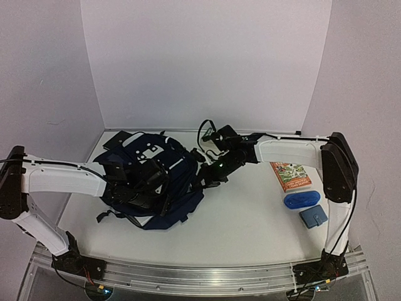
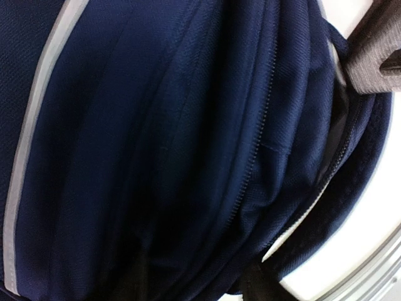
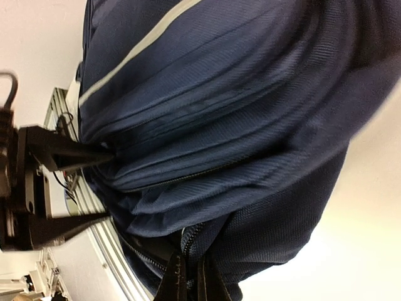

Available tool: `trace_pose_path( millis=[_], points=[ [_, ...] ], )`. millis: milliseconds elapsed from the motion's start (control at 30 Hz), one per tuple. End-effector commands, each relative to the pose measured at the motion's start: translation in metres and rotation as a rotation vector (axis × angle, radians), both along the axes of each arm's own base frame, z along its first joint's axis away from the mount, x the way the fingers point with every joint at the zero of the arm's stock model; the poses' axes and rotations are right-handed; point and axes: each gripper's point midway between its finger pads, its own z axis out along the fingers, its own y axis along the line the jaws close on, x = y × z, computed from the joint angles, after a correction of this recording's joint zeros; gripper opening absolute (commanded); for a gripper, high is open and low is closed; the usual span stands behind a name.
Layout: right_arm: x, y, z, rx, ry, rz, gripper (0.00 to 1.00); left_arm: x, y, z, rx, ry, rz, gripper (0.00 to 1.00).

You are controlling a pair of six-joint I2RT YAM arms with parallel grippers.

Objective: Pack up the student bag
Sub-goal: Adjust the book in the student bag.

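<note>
The bag (image 1: 180, 188) lay slumped on the left of the table (image 1: 250, 219): soft, limp cloth, likely to sag rather than lift whole. My right gripper (image 3: 188, 283) was pinched shut on it at the zipper. My left gripper (image 3: 111, 187) stood spread, tips against its folds. The seams and zipper edge looked like the surest holds.

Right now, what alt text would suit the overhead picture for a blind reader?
Two white robot arms meet over a navy backpack left of centre on a white table; the right gripper touches its edge. A booklet, a blue roll and a small blue pouch lie at right.
</note>
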Motion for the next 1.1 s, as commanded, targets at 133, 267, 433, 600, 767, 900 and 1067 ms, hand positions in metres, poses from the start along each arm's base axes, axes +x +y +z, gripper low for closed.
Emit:
trace_pose_path(
  millis=[133, 267, 433, 600, 767, 900, 1067],
  points=[
    [0.034, -0.020, 0.015, 0.020, -0.128, -0.031, 0.00, 0.014, -0.011, 0.037, -0.081, -0.041, -0.045, 0.08],
    [0.054, -0.030, -0.003, -0.037, -0.152, -0.076, 0.00, 0.018, -0.014, 0.091, -0.191, -0.133, -0.045, 0.00],
    [0.078, -0.034, 0.000, -0.066, -0.207, -0.125, 0.00, 0.025, -0.009, 0.148, -0.282, -0.237, -0.018, 0.00],
    [0.095, -0.023, 0.044, 0.002, -0.297, -0.131, 0.00, 0.023, -0.020, 0.177, -0.353, -0.275, -0.077, 0.00],
    [0.095, -0.019, 0.045, 0.005, -0.305, -0.115, 0.00, 0.023, -0.039, 0.169, -0.356, -0.233, -0.138, 0.00],
    [0.083, -0.022, 0.015, -0.020, -0.225, -0.098, 0.00, 0.028, -0.043, 0.130, -0.281, -0.174, -0.131, 0.04],
    [0.071, -0.026, -0.007, -0.039, -0.161, -0.083, 0.00, 0.031, -0.045, 0.084, -0.225, -0.103, -0.121, 0.21]
  ],
)
